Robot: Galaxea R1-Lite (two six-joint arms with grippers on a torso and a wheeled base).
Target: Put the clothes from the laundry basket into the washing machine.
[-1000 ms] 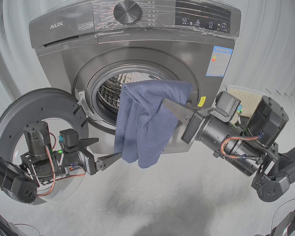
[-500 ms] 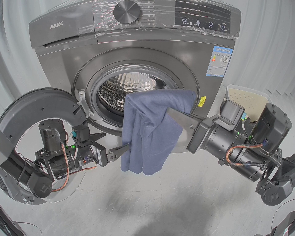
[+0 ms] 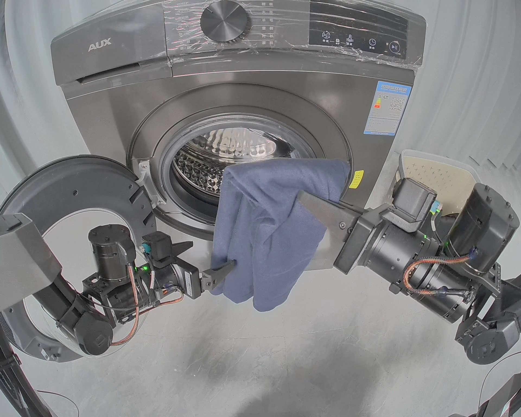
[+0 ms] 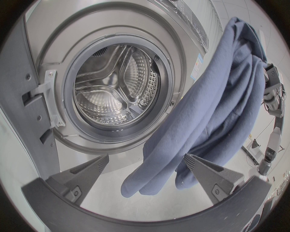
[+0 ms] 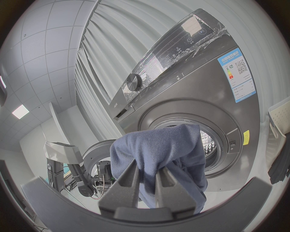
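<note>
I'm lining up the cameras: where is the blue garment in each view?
Head view: blue garment hangs mid-picture, before the drum.
Left wrist view: beside the drum, just beyond the left pincer.
Right wrist view: clamped in the right pincer, overlapping the drum.
Shared landmark: the drum.

Pale curtain (image 3: pixel 477 81) behind; grey floor (image 3: pixel 325 353), perhaps concrete.

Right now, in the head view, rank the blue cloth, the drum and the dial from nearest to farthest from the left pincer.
1. Blue cloth, hanging beside the left pincer.
2. Drum, behind it, higher up.
3. Dial, atop the washer.
</note>
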